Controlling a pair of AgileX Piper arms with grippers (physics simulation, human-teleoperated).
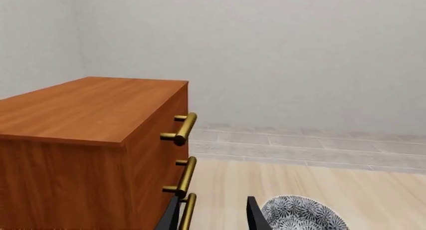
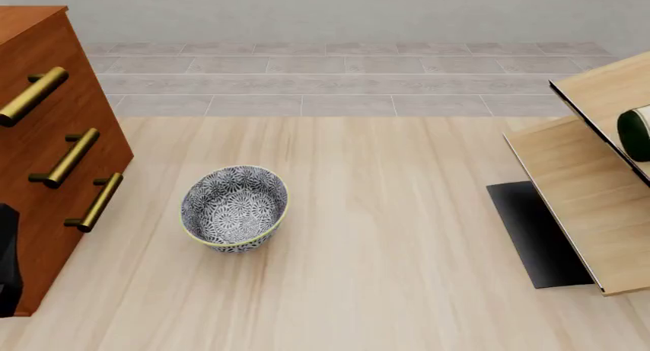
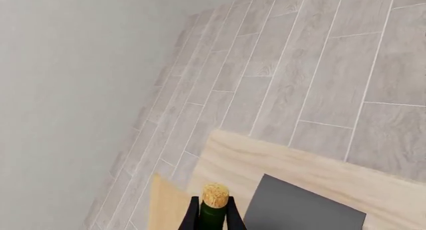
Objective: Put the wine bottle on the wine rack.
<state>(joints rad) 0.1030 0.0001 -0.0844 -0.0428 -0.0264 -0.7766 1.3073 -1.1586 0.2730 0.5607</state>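
The wine bottle shows in the right wrist view as a dark green neck [image 3: 214, 216] with a tan cork top [image 3: 215, 195]. My right gripper [image 3: 214, 219] is shut on that neck, one black finger on each side. In the front view only the bottle's dark round end [image 2: 635, 135] shows, at the right edge among the slanted planks of the light wooden wine rack [image 2: 584, 199]. The rack's black base plate [image 2: 533, 233] lies on the table and also shows in the right wrist view [image 3: 303, 207]. My left gripper [image 1: 213, 217] is open and empty beside the cabinet.
A reddish-brown drawer cabinet [image 2: 41, 138] with brass handles [image 2: 69, 157] stands at the left; it fills the left part of the left wrist view [image 1: 87, 140]. A blue-patterned bowl [image 2: 234, 207] sits left of the table's middle and shows in the left wrist view [image 1: 303, 215]. Grey tiled floor lies beyond.
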